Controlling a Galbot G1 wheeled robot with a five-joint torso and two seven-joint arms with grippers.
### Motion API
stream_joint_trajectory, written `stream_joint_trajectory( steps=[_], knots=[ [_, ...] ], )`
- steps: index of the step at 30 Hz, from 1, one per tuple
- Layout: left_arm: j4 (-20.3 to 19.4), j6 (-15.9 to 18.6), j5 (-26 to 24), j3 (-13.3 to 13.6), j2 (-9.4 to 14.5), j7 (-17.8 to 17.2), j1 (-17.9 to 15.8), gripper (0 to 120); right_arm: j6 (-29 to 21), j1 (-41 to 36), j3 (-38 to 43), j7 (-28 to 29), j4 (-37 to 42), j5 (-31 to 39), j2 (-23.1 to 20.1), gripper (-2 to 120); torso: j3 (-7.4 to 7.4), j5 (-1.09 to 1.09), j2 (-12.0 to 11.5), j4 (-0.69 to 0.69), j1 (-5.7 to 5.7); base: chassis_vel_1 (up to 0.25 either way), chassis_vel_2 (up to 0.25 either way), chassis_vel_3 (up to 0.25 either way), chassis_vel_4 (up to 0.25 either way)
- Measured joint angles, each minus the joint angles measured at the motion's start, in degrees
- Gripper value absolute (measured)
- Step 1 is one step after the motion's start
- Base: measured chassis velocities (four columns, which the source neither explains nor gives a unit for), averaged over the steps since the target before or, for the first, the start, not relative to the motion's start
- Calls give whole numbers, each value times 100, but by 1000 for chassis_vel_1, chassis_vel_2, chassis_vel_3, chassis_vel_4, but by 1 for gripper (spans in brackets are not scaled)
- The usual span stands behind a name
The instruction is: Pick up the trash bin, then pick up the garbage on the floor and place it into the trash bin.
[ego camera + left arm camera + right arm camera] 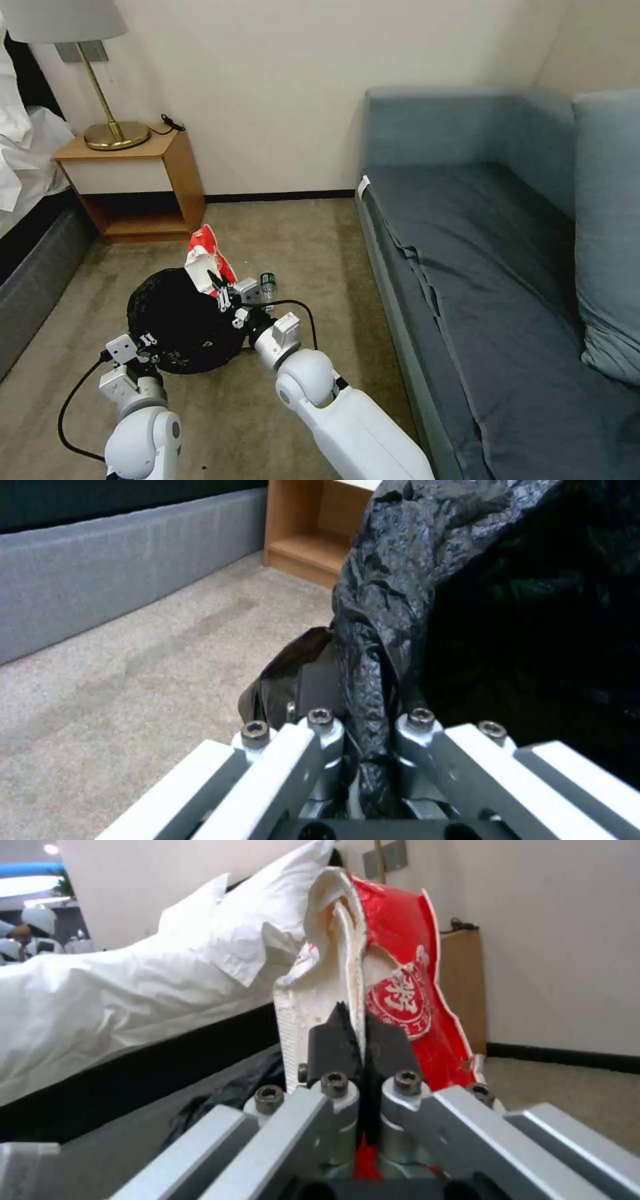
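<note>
The trash bin, wrapped in its crinkled black bag, hangs above the carpet with my left gripper shut on its near rim; the left wrist view shows the bag pinched between the fingers. My right gripper is shut on the red-and-white packet, holding it upright over the bin's far edge. Up close the packet stands clamped between the black fingertips. A small clear bottle with a dark green label lies on the carpet just right of the right gripper.
A blue-grey sofa fills the right side. A wooden nightstand with a brass lamp stands at the back left, beside a bed with white bedding. Open carpet lies between them.
</note>
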Motion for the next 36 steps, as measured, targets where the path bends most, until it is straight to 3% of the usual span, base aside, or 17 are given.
stream_joint_trajectory(
  steps=[36],
  knots=[
    [-19, -1, 82, 97, 0, -26, 22, 4, 148, 87, -669, 5, -623, -298, -7, 0, 0, 0, 0, 0, 0, 0, 0, 0, 0]
  ],
)
